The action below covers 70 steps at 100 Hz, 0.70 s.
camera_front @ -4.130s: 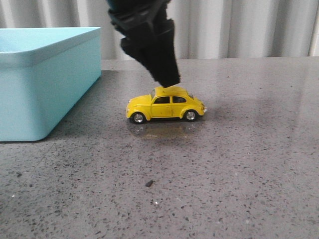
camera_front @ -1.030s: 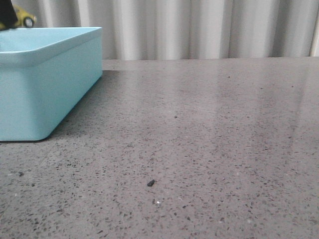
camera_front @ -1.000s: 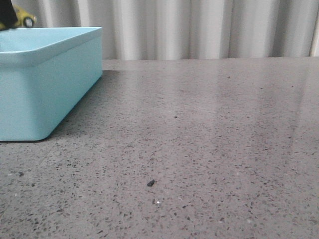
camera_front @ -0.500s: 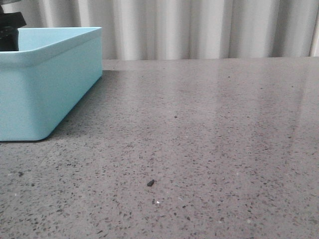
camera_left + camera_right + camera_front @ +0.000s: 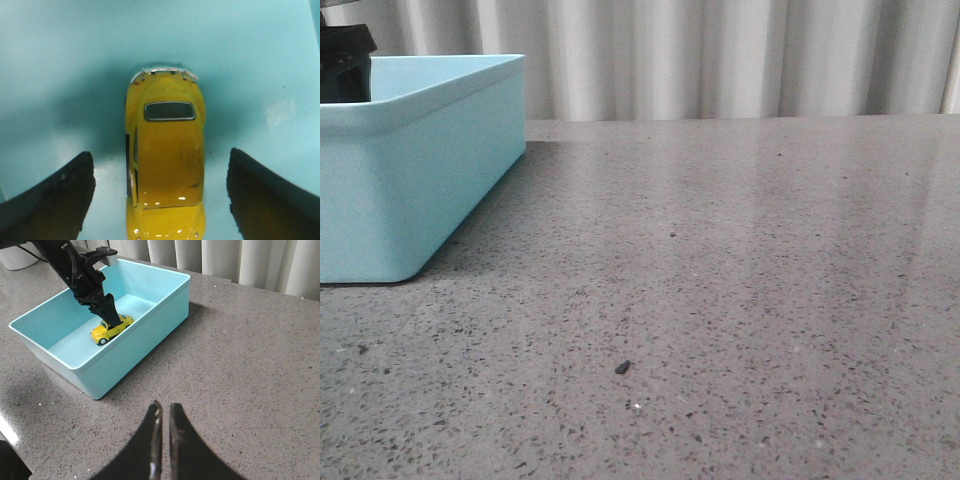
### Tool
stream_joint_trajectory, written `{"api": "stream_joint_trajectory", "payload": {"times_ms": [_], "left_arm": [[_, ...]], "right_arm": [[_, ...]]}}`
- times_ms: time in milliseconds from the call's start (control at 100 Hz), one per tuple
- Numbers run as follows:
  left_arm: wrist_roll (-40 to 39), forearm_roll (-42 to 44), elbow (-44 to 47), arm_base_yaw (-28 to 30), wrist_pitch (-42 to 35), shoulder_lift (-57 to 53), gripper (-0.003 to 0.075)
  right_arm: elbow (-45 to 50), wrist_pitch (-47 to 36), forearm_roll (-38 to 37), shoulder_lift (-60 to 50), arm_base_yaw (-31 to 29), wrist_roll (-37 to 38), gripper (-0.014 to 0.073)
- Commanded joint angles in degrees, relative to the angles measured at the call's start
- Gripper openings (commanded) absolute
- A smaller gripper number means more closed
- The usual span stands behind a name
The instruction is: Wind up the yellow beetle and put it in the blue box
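Note:
The yellow beetle [image 5: 167,165] rests on the floor of the blue box [image 5: 145,347], also seen in the right wrist view [image 5: 111,329]. My left gripper [image 5: 160,152] is open inside the box, one black finger [image 5: 55,200] on each side of the car, with a clear gap on both sides. In the right wrist view the left gripper [image 5: 111,317] stands right over the car. In the front view the box [image 5: 410,180] hides the beetle and only a bit of the left arm [image 5: 345,65] shows. My right gripper [image 5: 163,407] is shut and empty above the table.
The grey speckled table [image 5: 740,280] stretches to the right of the box. A small dark speck [image 5: 622,367] lies on it near the front. A pale pleated curtain [image 5: 720,55] hangs behind. A white object [image 5: 12,257] stands beyond the box.
The left gripper carried the beetle from the table to above the box, lowered it inside and opened, letting it go. The right arm has not visibly moved.

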Motion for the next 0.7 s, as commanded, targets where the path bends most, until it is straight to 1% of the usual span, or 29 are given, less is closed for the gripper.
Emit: {"api": "stream_joint_trajectory", "payload": {"times_ms": [0,60,230,290,420,470,480,560,590,690], "left_arm": [[-0.92,-2.61,-1.55,0.06,-2.03,-4.99,0.0500],[-0.92,-3.27,-1.55,0.06,-4.58,-7.12,0.0464],[-0.92,-6.90,-1.55,-0.87,-12.09,-15.04,0.0326],[-0.92,-7.28,-1.55,-1.51,-13.38,-17.41,0.0278],[-0.24,-7.54,-0.55,-5.15,-14.64,-24.02,0.0140],[0.01,-7.44,0.57,-7.08,-14.94,-26.87,0.0076],[0.03,-7.44,0.77,-7.08,-15.12,-27.22,0.0076],[1.49,-7.44,3.78,-10.68,-17.11,-31.66,-0.0008],[1.61,-7.30,5.13,-11.52,-18.15,-32.77,-0.0022],[1.61,-6.95,11.38,-15.20,-23.10,-38.62,-0.0021]], "right_arm": [[-1.43,-2.60,2.05,0.01,0.27,-0.61,-0.0050],[-1.43,-2.37,2.05,-0.09,0.27,-0.61,-0.0050],[-1.22,-2.37,1.27,-0.09,0.27,-0.75,-0.0050],[-1.09,-2.22,1.27,-0.09,0.27,-2.40,-0.0050],[0.47,-2.70,1.27,-1.70,0.27,-5.65,-0.0050],[1.50,-3.22,1.27,-2.92,0.27,-6.06,-0.0050],[1.67,-3.38,1.27,-3.10,0.27,-6.24,-0.0050],[4.14,-4.96,1.27,-5.31,0.27,-7.57,-0.0050],[5.14,-5.49,1.27,-6.55,0.27,-8.53,-0.0050],[8.69,-7.01,1.27,-10.70,1.00,-12.64,-0.0050]]}}
